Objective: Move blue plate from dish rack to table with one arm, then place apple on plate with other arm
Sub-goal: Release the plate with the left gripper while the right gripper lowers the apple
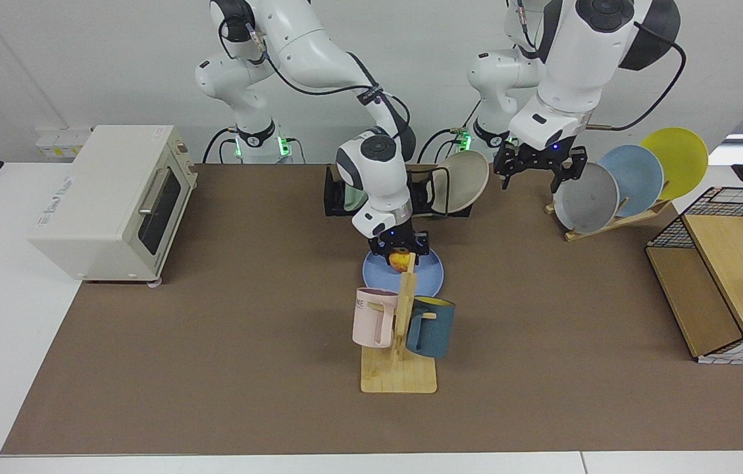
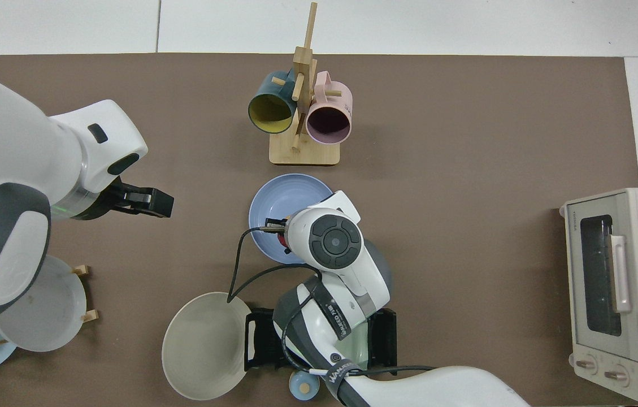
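Note:
The blue plate point(image 1: 428, 278) point(image 2: 286, 196) lies flat on the table's brown mat point(image 1: 213, 342), just behind the mug stand. My right gripper point(image 1: 401, 254) points down over the plate's middle, shut on the red and yellow apple point(image 1: 401, 263) point(image 2: 282, 242). The apple hangs low over the plate; whether it touches the plate cannot be told. The right arm's wrist hides most of the apple in the top view. My left gripper point(image 1: 538, 174) point(image 2: 148, 202) is raised and open, holding nothing, between the black dish rack point(image 1: 333, 192) point(image 2: 267, 341) and the wooden plate rack.
A wooden mug stand point(image 1: 399, 368) with a pink and a dark blue mug stands close in front of the plate. A beige plate point(image 1: 461, 180) leans at the dish rack. The slanted wooden rack point(image 1: 614, 220) holds grey, pale blue and yellow plates. Toaster oven point(image 1: 108, 201); wire basket point(image 1: 720, 276).

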Controlling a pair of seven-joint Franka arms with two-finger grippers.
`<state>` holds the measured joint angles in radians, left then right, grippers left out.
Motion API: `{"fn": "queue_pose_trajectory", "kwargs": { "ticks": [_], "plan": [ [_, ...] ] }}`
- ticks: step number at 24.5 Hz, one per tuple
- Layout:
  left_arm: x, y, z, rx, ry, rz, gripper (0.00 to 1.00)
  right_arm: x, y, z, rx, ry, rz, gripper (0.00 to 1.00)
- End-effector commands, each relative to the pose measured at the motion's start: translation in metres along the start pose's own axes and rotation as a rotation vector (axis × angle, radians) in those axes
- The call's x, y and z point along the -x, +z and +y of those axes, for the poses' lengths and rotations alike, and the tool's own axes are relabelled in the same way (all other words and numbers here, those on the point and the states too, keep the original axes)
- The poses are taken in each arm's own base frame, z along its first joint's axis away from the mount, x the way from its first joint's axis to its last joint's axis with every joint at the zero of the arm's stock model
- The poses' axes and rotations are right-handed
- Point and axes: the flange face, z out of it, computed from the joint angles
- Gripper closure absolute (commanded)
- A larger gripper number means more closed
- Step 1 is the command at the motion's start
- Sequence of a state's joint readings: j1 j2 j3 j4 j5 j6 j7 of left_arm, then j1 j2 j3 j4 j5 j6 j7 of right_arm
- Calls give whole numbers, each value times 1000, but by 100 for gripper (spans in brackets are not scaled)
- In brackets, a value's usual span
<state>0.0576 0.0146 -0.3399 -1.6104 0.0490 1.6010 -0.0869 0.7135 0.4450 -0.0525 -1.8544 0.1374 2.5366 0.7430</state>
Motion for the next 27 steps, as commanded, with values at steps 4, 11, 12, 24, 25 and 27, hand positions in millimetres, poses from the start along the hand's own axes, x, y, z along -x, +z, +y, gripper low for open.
{"fn": "queue_pose_trajectory", "kwargs": {
  "ticks": [4, 11, 12, 24, 25, 27],
  "plan": [
    [7, -25, -10, -25, -24, 10, 0, -11, 1, 2, -18, -1, 26, 0],
    [19, -41, -13, -35, -37, 31, 0, -38, -36, 23, 52, -34, 76, 0],
    [20, -42, -14, -35, -37, 28, 0, -42, -42, 29, 77, -44, 78, 0],
    [30, -52, -15, -43, -56, 24, 0, -119, -176, 148, 192, -180, 80, 0],
    [31, -53, -15, -43, -57, 27, 0, -123, -186, 160, 197, -198, 72, 0],
    [33, -56, -15, -33, -57, 30, 0, -130, -201, 182, 208, -212, 53, 0]
  ]
}}
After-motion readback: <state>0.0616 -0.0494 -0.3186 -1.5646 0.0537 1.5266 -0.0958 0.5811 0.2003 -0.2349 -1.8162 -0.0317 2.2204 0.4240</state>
